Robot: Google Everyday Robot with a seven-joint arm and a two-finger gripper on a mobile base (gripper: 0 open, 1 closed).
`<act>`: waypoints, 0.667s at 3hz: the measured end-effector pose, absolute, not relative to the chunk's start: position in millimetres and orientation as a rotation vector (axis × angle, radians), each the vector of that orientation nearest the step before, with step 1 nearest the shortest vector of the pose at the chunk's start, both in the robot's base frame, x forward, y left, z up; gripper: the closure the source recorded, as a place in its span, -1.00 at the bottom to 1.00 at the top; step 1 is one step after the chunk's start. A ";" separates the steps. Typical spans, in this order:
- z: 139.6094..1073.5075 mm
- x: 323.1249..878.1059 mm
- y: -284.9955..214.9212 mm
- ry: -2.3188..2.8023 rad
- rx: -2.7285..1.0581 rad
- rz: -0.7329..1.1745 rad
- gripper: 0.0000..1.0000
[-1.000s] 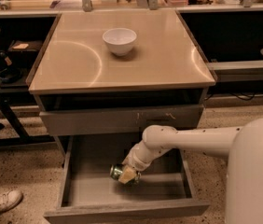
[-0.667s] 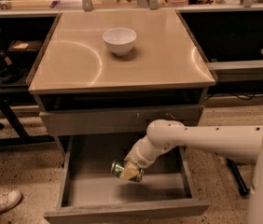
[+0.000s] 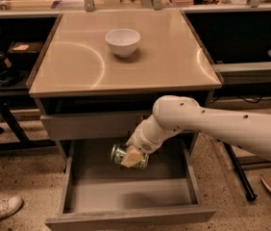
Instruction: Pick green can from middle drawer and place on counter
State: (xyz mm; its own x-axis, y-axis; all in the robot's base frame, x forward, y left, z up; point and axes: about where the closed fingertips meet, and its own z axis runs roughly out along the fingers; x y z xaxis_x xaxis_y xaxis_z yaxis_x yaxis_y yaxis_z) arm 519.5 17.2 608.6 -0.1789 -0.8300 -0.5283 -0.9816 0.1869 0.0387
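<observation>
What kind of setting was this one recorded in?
Probably a lab or office test area: a freestanding cabinet with a beige counter and open middle drawer, speckled floor, cluttered benches behind. The hand holds the green can over that drawer.

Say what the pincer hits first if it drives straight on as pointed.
The pincer, shut on the green can, points down into the middle drawer: likely its floor first; depth unclear.

arm (image 3: 212, 124): smooth white tube, dark screw dots | pincer (image 3: 133, 157): cream-yellow, over drawer (image 3: 126, 195)
</observation>
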 end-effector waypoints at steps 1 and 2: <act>613.8 519.2 19.0 2.074 -1.708 0.525 1.00; 654.1 518.5 25.7 2.032 -1.719 0.492 1.00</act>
State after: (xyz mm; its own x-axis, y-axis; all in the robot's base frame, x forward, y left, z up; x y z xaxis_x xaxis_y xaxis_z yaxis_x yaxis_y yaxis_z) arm 518.5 25.7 654.1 -0.1377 -0.8326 -0.5364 -0.9858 0.1677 -0.0073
